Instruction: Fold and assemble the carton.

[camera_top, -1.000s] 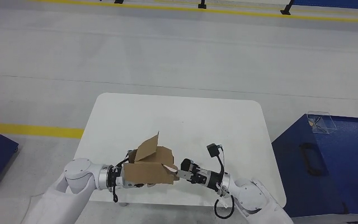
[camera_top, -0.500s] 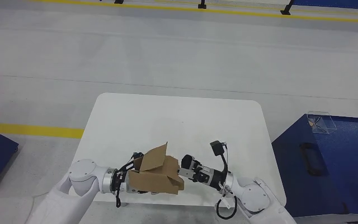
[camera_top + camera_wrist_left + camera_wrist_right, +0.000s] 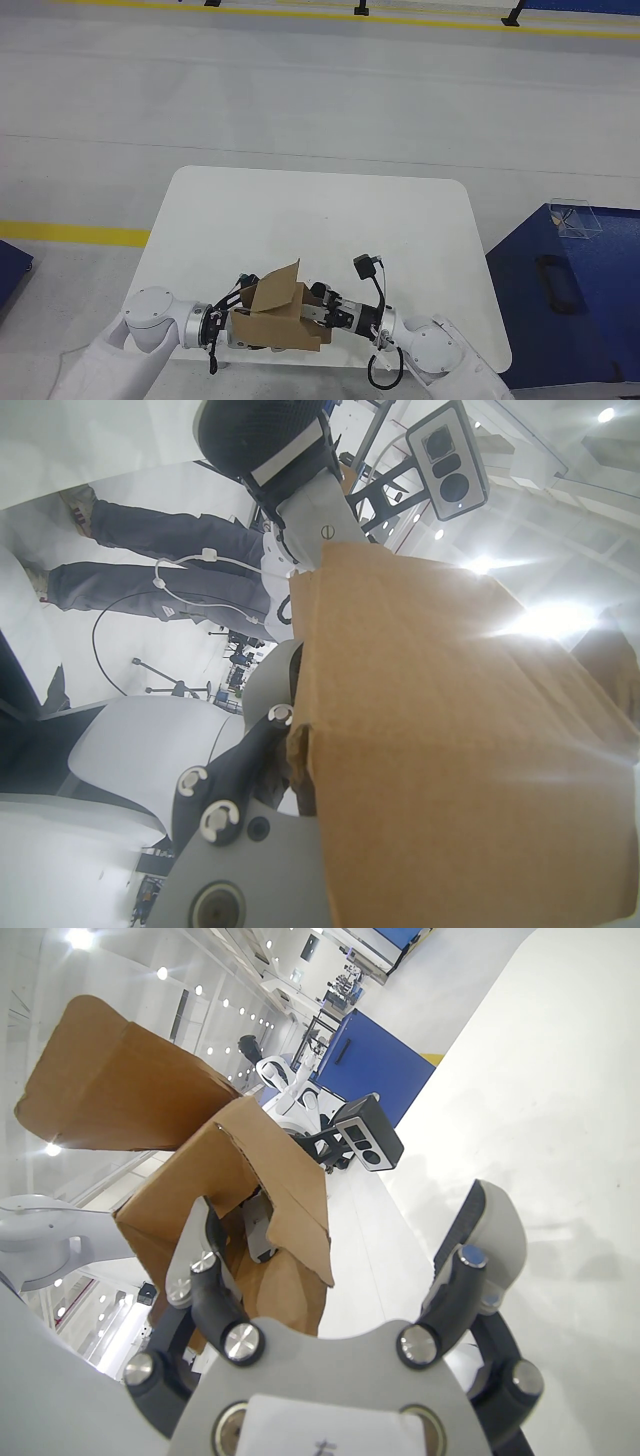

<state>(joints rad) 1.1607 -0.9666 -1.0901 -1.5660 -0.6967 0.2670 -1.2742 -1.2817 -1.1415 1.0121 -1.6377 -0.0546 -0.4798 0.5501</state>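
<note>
We judge the carton [image 3: 280, 310], at the near edge of the desk [image 3: 300, 210], half assembled: left fingers [image 3: 250, 750] pinch its wall, right fingers [image 3: 495, 1228] stand wide open, holding nothing, and flaps are not yet folded.

Ceiling lamps [image 3: 545, 620] flare hard across the carton [image 3: 450, 775]; the table [image 3: 330, 215] sits evenly bright; wrist views bulge at their edges.
</note>
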